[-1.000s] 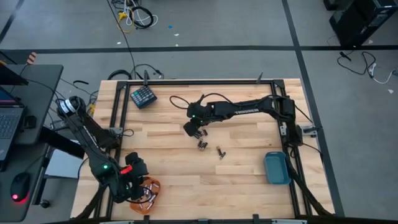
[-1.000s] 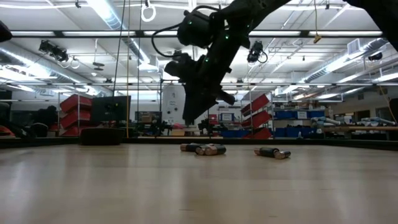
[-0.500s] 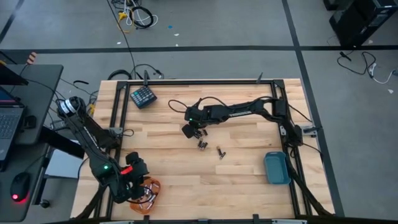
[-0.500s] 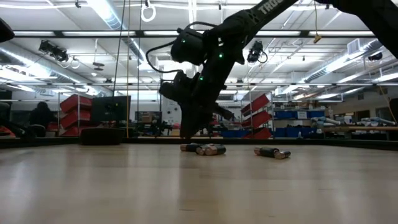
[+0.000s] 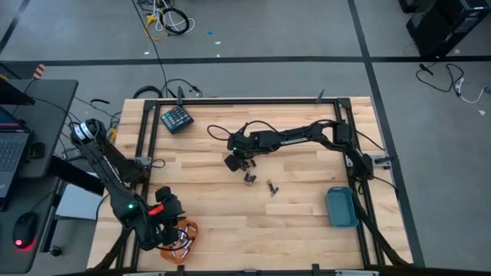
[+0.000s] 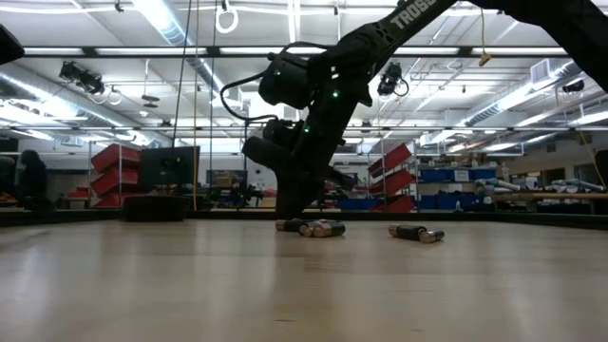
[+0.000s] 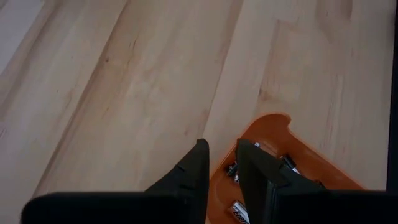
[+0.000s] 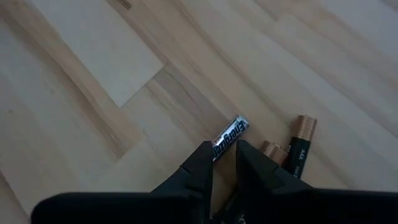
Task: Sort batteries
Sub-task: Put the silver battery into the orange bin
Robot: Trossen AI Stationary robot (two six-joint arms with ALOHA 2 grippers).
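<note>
Where three batteries (image 8: 230, 134) lie on the bench (image 5: 307, 230), two more nearby: right pincer (image 8: 222, 148) just above, slightly parted, empty. Left pincer (image 7: 221, 152) likewise, over one orange tray (image 7: 273, 119); contents partly hidden.

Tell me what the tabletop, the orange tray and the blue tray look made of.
Tabletop: pale jointed wood planks, visible grain, faint sheen. Orange tray: smooth moulded plastic, probably, with a rounded lip. Blue tray: likely plastic too, uniform matte colour; too distant to confirm.
</note>
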